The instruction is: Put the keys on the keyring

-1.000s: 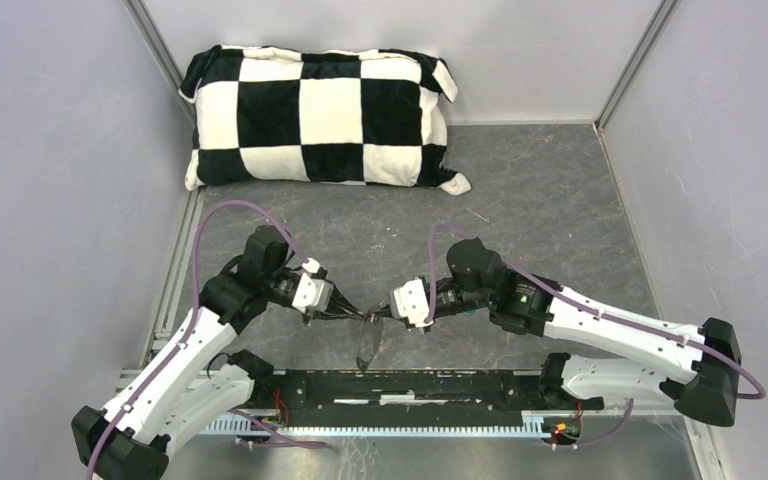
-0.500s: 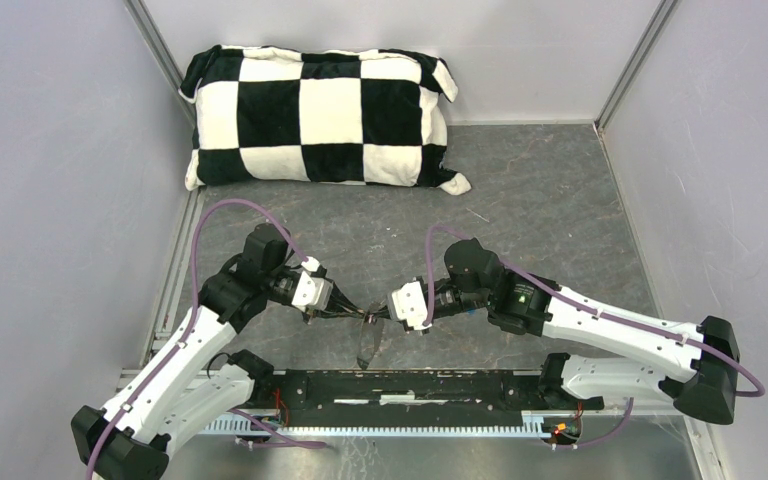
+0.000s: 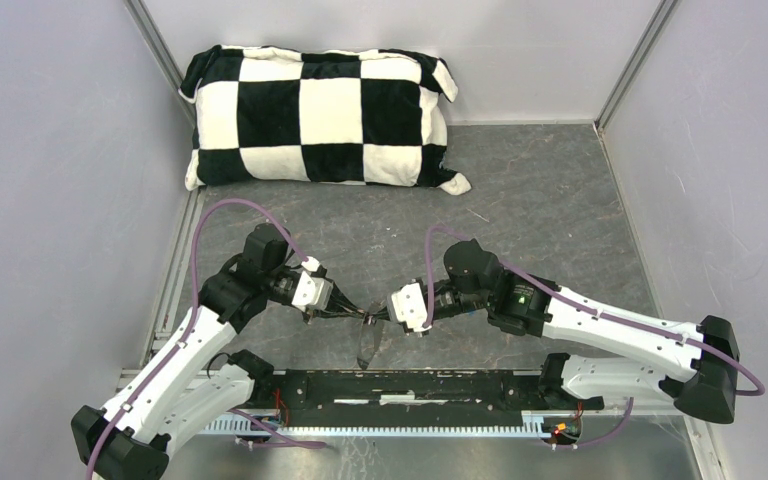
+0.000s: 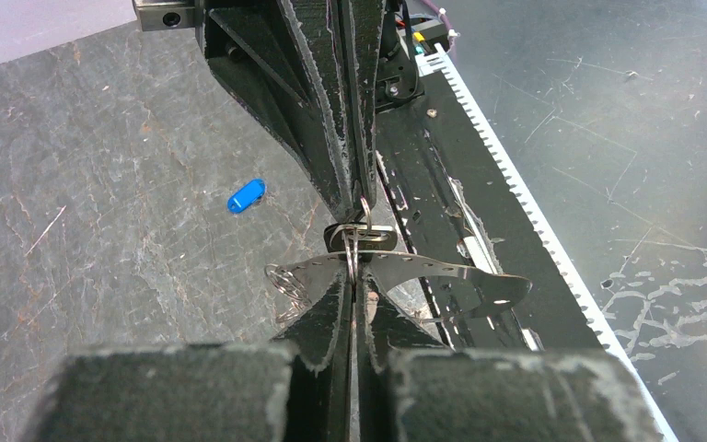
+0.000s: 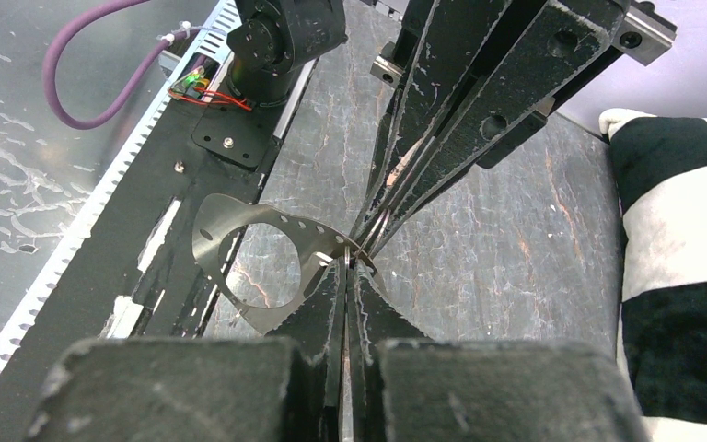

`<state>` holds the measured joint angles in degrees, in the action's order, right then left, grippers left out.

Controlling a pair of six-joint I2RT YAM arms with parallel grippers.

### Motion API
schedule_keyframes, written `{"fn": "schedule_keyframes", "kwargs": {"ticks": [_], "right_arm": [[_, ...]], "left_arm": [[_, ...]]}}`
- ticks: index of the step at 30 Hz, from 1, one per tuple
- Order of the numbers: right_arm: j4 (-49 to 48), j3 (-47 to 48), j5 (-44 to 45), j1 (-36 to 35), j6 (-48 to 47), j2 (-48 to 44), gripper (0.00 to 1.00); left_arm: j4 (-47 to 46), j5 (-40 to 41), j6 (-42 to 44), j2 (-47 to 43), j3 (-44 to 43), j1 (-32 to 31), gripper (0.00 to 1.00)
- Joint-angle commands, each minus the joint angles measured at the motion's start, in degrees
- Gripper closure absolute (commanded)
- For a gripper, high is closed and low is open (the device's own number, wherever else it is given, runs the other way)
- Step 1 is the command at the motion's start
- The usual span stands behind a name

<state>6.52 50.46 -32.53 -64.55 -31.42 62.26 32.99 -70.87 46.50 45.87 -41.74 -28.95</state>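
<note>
Both grippers meet tip to tip above the table's near middle. In the left wrist view my left gripper (image 4: 353,267) is shut on the top of the keyring (image 4: 442,274), a silvery loop with small holes that hangs down to the right. My right gripper (image 4: 361,204) comes in from above, shut, with the black key (image 4: 366,236) at its tips against the loop. The blue key (image 4: 246,195) lies loose on the table. In the right wrist view my right gripper (image 5: 346,261) is shut on a thin metal piece, with the keyring (image 5: 239,241) to its left. In the top view the keyring (image 3: 367,345) hangs below the fingertips.
A checkered black and white pillow (image 3: 320,118) lies at the back of the table. A black base rail (image 3: 410,390) runs along the near edge. A small wire ring (image 4: 281,281) hangs at the loop's left end. Grey walls stand on both sides.
My right gripper has edged slightly left, closer to the left gripper. The left arm and the hanging loop have stayed in place.
</note>
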Motion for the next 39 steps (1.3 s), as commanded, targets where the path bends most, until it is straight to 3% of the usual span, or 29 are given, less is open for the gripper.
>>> {"fn": "schedule_keyframes", "kwargs": {"ticks": [1,12,22,39], "right_arm": [[-3.1,2.9,-0.4,-0.7,-0.9,0.1,1.0],[-3.0,3.5,0.5,-1.4,-1.7,0.0,1.0],[-0.6,1.5,7.1,-1.2,-2.8,-2.1,1.0],[-2.5,1.3,7.5,-1.2,-2.0,-0.7,1.0]], "left_arm": [[-0.5,-1.7,1.4,0.2,-2.9,0.3,0.98],[-0.5,-1.3,0.9,0.4,-3.1,0.3,0.98],[-0.4,-2.2,0.4,-0.6,-3.6,0.3,0.98],[-0.5,-3.2,0.0,-0.7,-4.2,0.3,0.98]]}}
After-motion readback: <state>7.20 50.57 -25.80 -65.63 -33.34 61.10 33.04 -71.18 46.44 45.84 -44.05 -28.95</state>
